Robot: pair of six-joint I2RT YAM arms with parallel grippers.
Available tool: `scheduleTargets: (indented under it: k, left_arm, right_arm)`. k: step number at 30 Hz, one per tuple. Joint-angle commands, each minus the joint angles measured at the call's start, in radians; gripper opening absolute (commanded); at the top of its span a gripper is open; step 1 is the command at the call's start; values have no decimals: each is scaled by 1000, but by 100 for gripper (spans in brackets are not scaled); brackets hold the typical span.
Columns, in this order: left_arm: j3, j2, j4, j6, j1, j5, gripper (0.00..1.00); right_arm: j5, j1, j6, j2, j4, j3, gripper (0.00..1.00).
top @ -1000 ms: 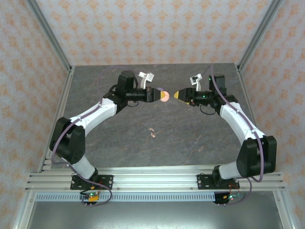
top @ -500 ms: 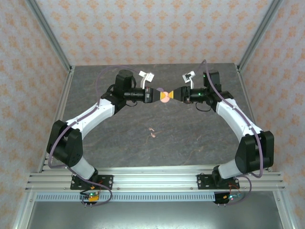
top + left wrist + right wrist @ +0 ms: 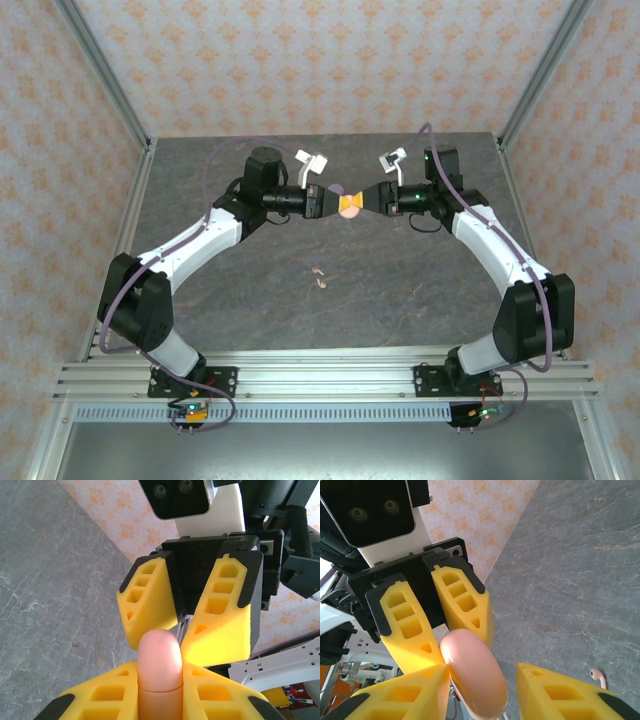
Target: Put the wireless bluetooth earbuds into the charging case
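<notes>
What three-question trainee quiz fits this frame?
1. True or false: the pink charging case rests on the table.
2. Which tool is clamped on the case? A left, B right, C neither.
3. Fill in: the loose pink earbud lies on the ___.

Key:
1. False. It is held in the air.
2. A, the left tool.
3. table
</notes>
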Motion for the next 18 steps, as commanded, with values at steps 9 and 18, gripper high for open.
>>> scheduleTargets:
  k: [9,18]
  left_arm:
    - [62,12,-10,17,-16,-1,20]
    - [62,17,-8,10,-20,-20,24]
  right_arm:
    - [-50,11,-94,14,-81,48,31]
    - [-48,13,-127,0,-131,57,24]
